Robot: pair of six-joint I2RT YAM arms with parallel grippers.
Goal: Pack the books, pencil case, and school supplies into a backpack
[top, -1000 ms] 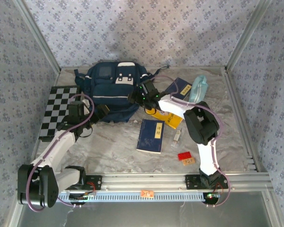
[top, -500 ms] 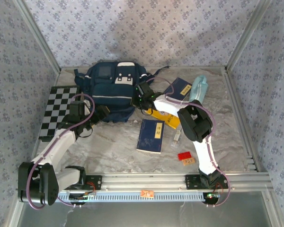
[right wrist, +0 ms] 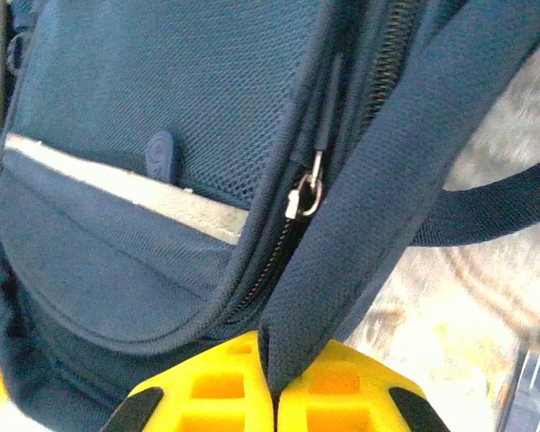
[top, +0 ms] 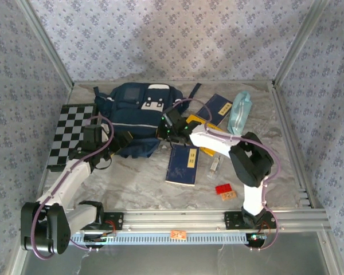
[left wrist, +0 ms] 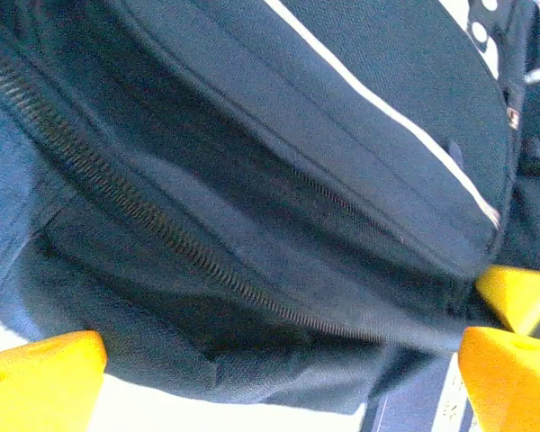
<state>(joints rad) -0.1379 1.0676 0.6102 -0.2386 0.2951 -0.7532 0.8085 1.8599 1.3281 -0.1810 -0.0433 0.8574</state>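
The navy backpack (top: 132,117) lies at the back left with its zipper (right wrist: 252,288) showing. My right gripper (top: 166,127) is shut on a dark backpack strap (right wrist: 378,180), which is pinched between the yellow fingers (right wrist: 207,396). My left gripper (top: 123,143) is open at the backpack's near edge, and the bag's fabric (left wrist: 252,180) lies just ahead of its spread fingers (left wrist: 36,378). One navy book (top: 183,163) lies mid-table and another (top: 216,107) farther back. The yellow book (top: 203,137) is partly under the right arm. The teal pencil case (top: 239,112) lies at the back right. A small clear supply item (top: 214,165) sits beside the near book.
A checkered board (top: 74,134) lies at the left, beside the left arm. A small red block (top: 222,188) and an orange piece (top: 229,195) sit near the front right. Metal frame posts and patterned walls close in the table.
The right gripper closed on the strap and drew back toward the near side. The backpack slid with it, nearer. The left arm barely moved.
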